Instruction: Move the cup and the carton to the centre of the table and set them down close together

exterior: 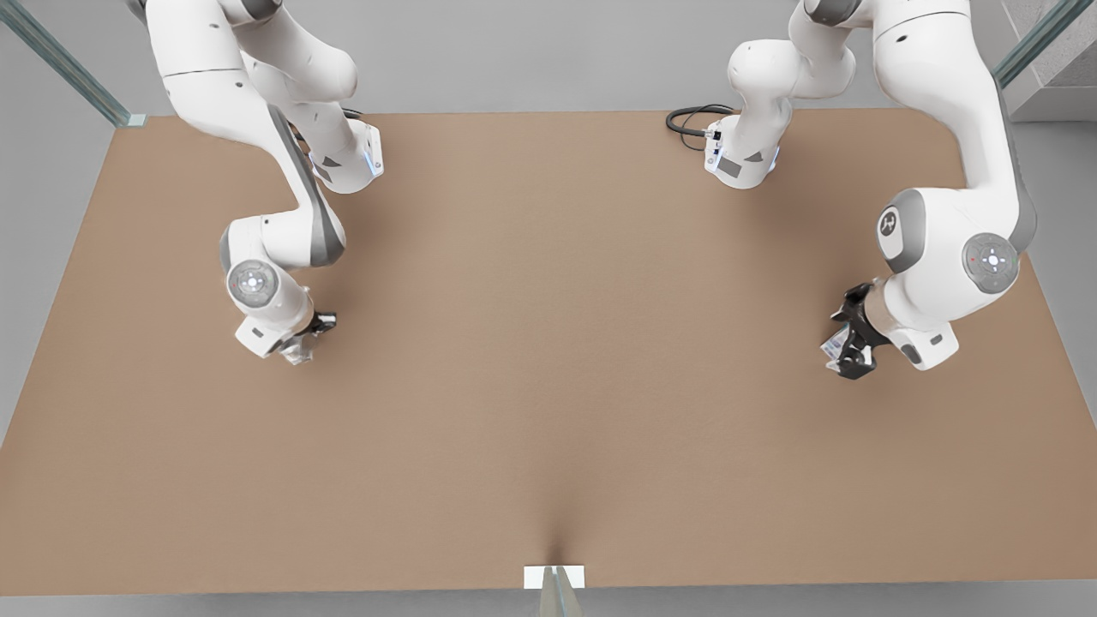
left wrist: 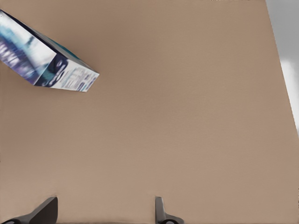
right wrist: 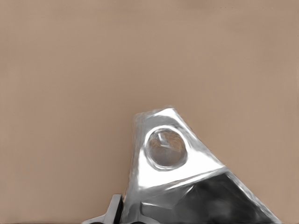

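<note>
Our right gripper sits at the front view's left, closed on the cup — shiny, silver-grey, faceted. Our left gripper at the front view's right has its fingers spread wide, near the carton — white with blue print — above the table.

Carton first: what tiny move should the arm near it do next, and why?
Probably slide the left gripper toward the carton until it sits between the open fingers. In the left wrist view the carton lies off to one side, ungripped. The right gripper is at the cup.
</note>
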